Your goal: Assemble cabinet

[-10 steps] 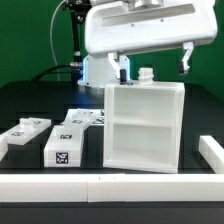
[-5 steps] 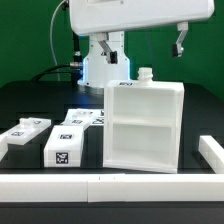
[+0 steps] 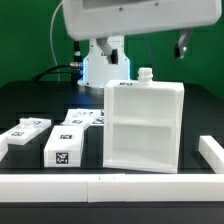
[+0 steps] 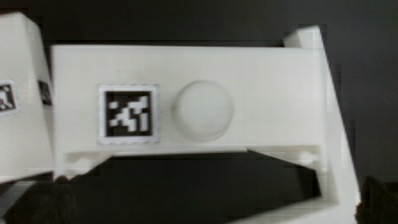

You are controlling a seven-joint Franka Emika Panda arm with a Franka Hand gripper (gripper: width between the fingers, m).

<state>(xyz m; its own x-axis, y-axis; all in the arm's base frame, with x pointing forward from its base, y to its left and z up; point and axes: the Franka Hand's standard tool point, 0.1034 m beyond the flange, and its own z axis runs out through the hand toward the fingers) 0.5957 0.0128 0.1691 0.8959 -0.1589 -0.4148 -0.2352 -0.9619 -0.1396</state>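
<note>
flat panels (image 3: 25, 130): at the exterior view's left you have white tagged panels lying flat on the black table (image 3: 25, 98), with more of them toward the middle. None is fitted to the box yet.
small block (image 3: 64, 148): it stands just in front of the panels with one tag facing the camera. It is part of the furniture too.
cabinet (image 3: 145, 128): it stands upright right of centre with its open face toward the camera, its divider shelf (image 3: 140, 124) across the middle and a peg (image 3: 146, 73) on its top. The wrist view looks down on its top face, which carries a square tag (image 4: 128, 112) and a round boss (image 4: 201, 108). The boss may be that same peg seen end-on, but the picture is too soft to settle it.
gripper (image 3: 151, 46): it hangs above the cabinet with the jaws spread as wide as they go and nothing between them. One finger (image 3: 181, 44) shows clear of the box.
border rail (image 3: 212, 152): it lies at the exterior view's right, apart from the cabinet.
step in hand: I judge you are lined up over the cabinet body for a grasp, with nothing picked yet.
next move: come down square so the fingers straddle one wall and miss the peg. Close gently, since the tall hollow box looks easy to tip.
hidden: the arm's white housing fills the top of the exterior view, the other finger is lost against the arm base (image 3: 100, 65), and the cabinet's back cannot be seen.
</note>
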